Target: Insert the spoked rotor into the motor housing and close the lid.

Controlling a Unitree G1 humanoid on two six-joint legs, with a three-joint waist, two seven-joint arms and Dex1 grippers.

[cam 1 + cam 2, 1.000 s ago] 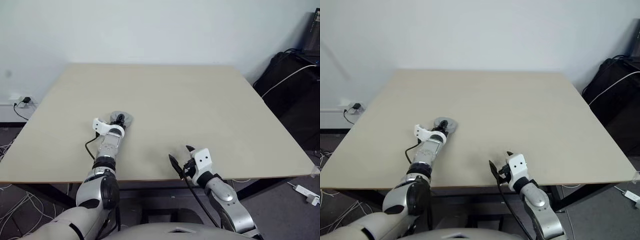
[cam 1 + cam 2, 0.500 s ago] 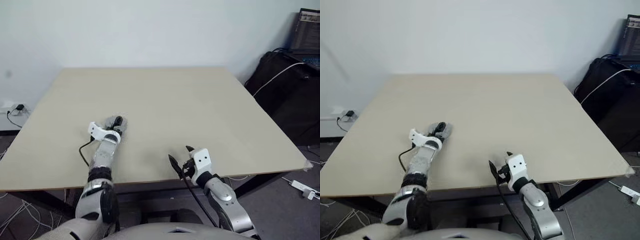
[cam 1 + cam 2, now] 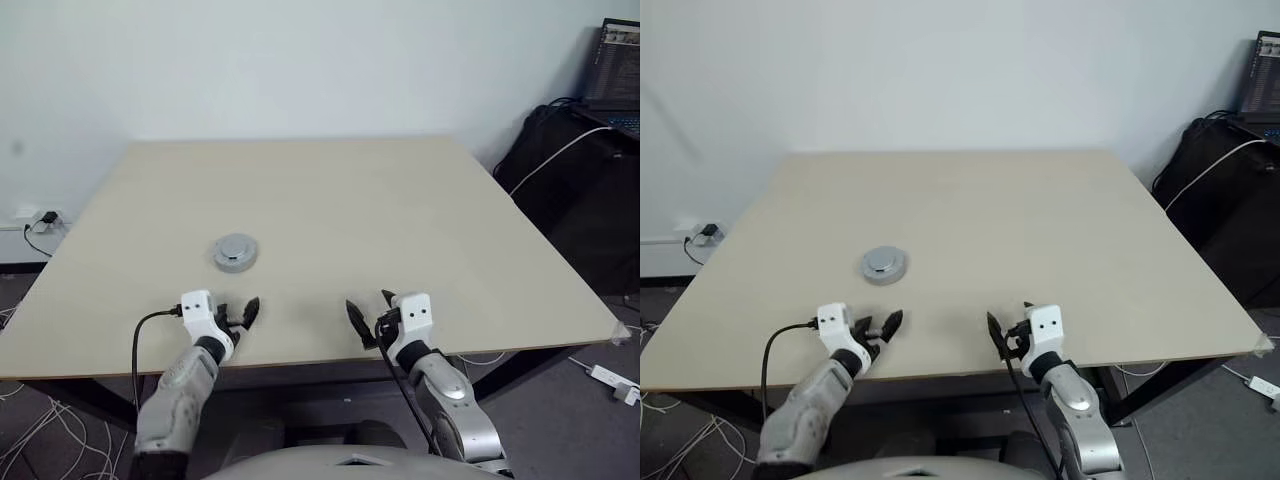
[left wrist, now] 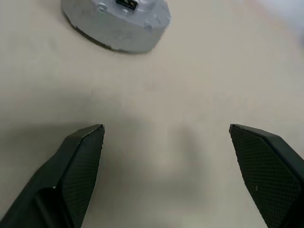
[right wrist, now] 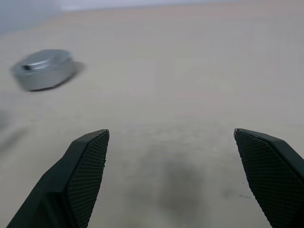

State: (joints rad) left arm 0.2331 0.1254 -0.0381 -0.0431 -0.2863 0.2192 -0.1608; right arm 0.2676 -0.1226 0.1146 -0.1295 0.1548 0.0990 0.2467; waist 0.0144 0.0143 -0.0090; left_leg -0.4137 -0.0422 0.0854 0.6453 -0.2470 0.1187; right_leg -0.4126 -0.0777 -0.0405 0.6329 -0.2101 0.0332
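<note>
- lid [image 3: 236,252] sits on the table [image 3: 400,230], silver-grey round disc, smooth grey face up, at about 9 o'clock from the table's middle, toward the near-left part
- lid looks seated on a low round body; motor housing under it can't be made out, no windings visible, nor what is inside
- left wrist view: lid [image 4: 116,21] cut off by the frame edge, small dark slot and screw dots on top
- right wrist view: lid [image 5: 43,69] blurred, details unclear
- left tool [image 3: 238,314] at 6 o'clock of the lid, near the table's near edge, well apart from it, fingers spread wide, holding nothing
- right tool [image 3: 369,314] at about 4 o'clock of the lid, near the near edge, fingers spread wide, holding nothing
- dark bag [image 3: 575,190] at 3 o'clock off the table, partly cut off
</note>
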